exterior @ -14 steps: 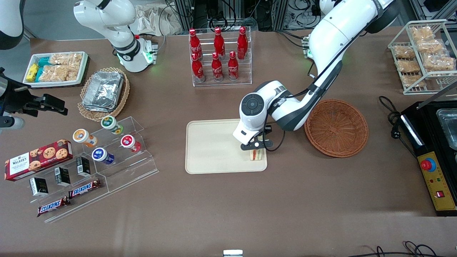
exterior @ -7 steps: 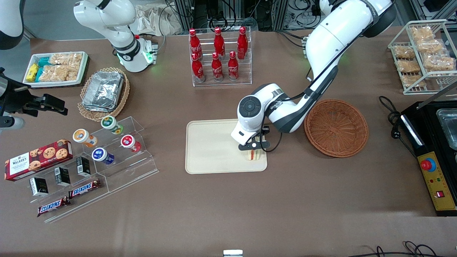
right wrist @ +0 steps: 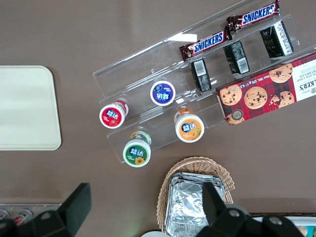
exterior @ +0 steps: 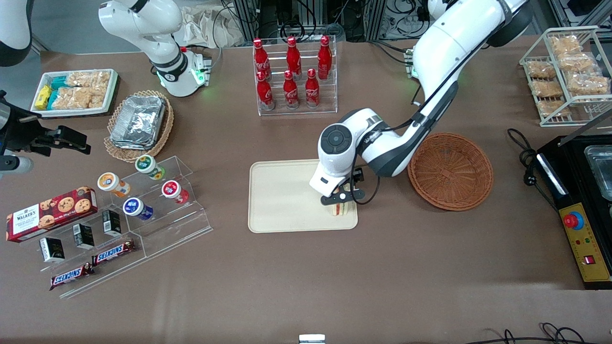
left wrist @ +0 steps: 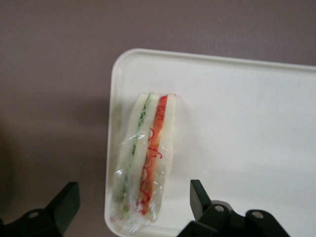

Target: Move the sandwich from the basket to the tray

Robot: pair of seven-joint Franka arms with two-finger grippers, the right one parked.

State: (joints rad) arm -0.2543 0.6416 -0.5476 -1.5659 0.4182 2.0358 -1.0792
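Observation:
The sandwich, a plastic-wrapped wedge of white bread with red and green filling lines, rests on the cream tray in the corner nearest the front camera and the basket. My left gripper hangs just above it, open. The wrist view has the sandwich lying along the tray's rim. There the gripper straddles it, and both black fingertips stand apart from the wrap. The reddish-brown wicker basket sits beside the tray toward the working arm's end, with nothing in it.
A clear rack of red bottles stands farther from the front camera than the tray. Toward the parked arm's end are a tiered acrylic stand with cups and bars and a tan basket of foil containers. A black machine sits past the basket.
The wrist swayed slightly sideways over the tray's corner and back. The sandwich has stayed in the same corner of the tray.

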